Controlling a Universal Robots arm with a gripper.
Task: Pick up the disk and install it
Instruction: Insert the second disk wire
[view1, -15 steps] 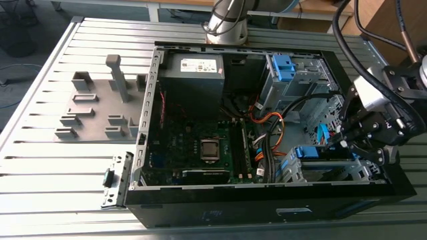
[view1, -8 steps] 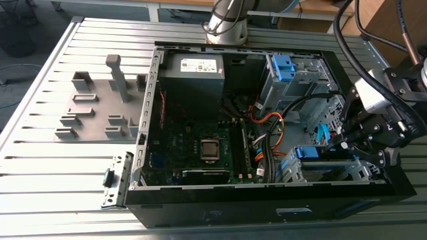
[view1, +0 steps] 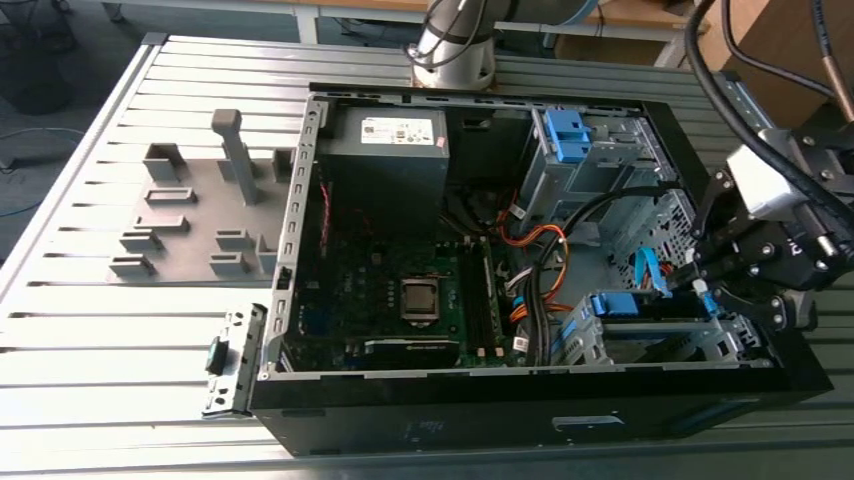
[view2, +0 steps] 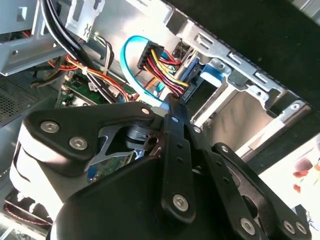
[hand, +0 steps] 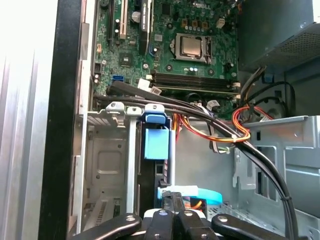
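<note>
— Now, where does the tool (view1: 703, 288) stand, and how are its jaws set?

— It stands at the drive cage, jaws drawn narrow, almost together. In the first wrist view its tips meet a pale blue data cable (hand: 207, 195); whether they pinch it cannot be told.

— And the disk?

— The disk (hand: 155, 142) stands on edge in a slot of the drive cage (hand: 107, 160), just past the tool's tips. Its blue carrier tab and one dark side face show; the label is hidden. In the exterior view it lies at about eight o'clock from the tool, near but apart.

— Which way does its long axis run?

— By judgement, along the nine-to-three line of the exterior view, with the tab end toward the motherboard (hand: 165, 60) and the other end toward the tool. The tool thus meets it end-on, not flat-on.

— Farther out?

— The cage fills the corner of the computer case (view1: 534, 425) at about four o'clock of the exterior view. The case lies open on the slatted table (view1: 120, 340). With a single arm, no choice of nearer arm arises.
</note>
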